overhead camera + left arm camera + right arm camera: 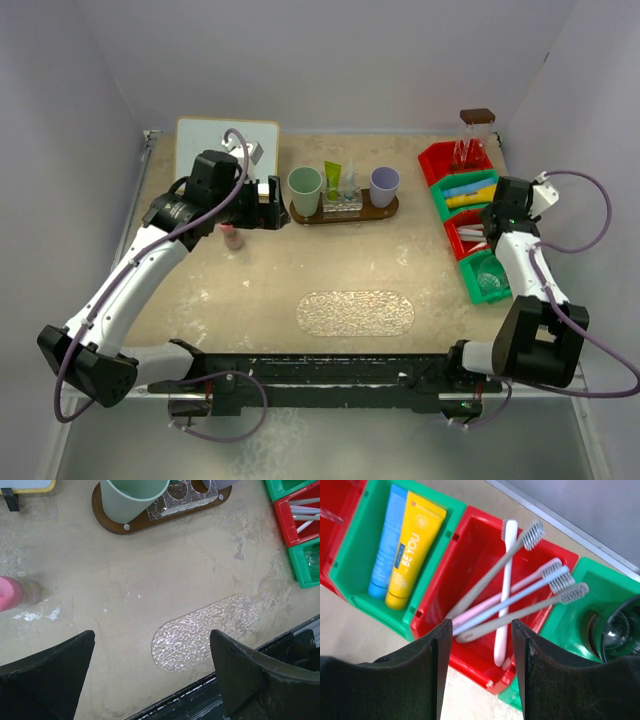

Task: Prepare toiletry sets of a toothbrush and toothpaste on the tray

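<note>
toothbrushes in the red bin point heads toward 2 o'clock. right fingers and left fingers are spread apart.

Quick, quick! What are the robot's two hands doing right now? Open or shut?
Left gripper: open, holding nothing.
Right gripper: open, above the toothbrushes in the red bin, gripping none.

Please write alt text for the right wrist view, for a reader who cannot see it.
The open right gripper hovers over a red bin holding five crossed toothbrushes. The green bin beside it holds a yellow tube and a blue tube.
</note>
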Available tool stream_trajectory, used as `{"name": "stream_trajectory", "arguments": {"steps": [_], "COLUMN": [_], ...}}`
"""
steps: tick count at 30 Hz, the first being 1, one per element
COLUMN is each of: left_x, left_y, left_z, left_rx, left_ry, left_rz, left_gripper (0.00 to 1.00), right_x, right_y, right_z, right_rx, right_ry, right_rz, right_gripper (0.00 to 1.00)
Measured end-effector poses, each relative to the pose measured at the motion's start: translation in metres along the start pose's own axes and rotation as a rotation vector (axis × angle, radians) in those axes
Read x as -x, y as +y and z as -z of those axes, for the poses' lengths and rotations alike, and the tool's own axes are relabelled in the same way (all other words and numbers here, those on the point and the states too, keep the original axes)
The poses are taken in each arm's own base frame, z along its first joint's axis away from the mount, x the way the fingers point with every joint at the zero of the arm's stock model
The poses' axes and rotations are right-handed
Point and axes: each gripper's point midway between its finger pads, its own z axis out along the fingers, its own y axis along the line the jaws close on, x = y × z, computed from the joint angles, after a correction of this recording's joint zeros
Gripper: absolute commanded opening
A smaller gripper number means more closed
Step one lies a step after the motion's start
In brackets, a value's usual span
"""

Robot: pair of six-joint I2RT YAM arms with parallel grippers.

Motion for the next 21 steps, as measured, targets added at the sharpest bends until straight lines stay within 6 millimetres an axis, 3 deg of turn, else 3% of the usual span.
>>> {"name": "stream_trajectory", "arguments": {"steps": [5, 10, 21], "left_x": [-0.006, -0.006, -0.004], "left_y": [0.002, 0.003, 0.005], "left_z": [-0.006, -0.008, -0.008], "left_rx": [-0.003, -0.004, -0.002], "left_ry": [0.018, 0.019, 0.014], "left_rz": [0.003, 0.006, 0.013], "left_gripper": [0.93, 0.94, 0.95], "right_x": [0.012, 0.005, 0.000], "right_y": [0.005, 0.005, 0.006], "right_z": [-0.018, -0.037, -0.048], "right_rx": [0.021, 0.023, 0.033], "right_ry": [-0.031, 0.003, 0.037], "right_rz": [-0.088, -0.133, -0.191], "right_gripper": [0.47, 0.44, 0.32]}}
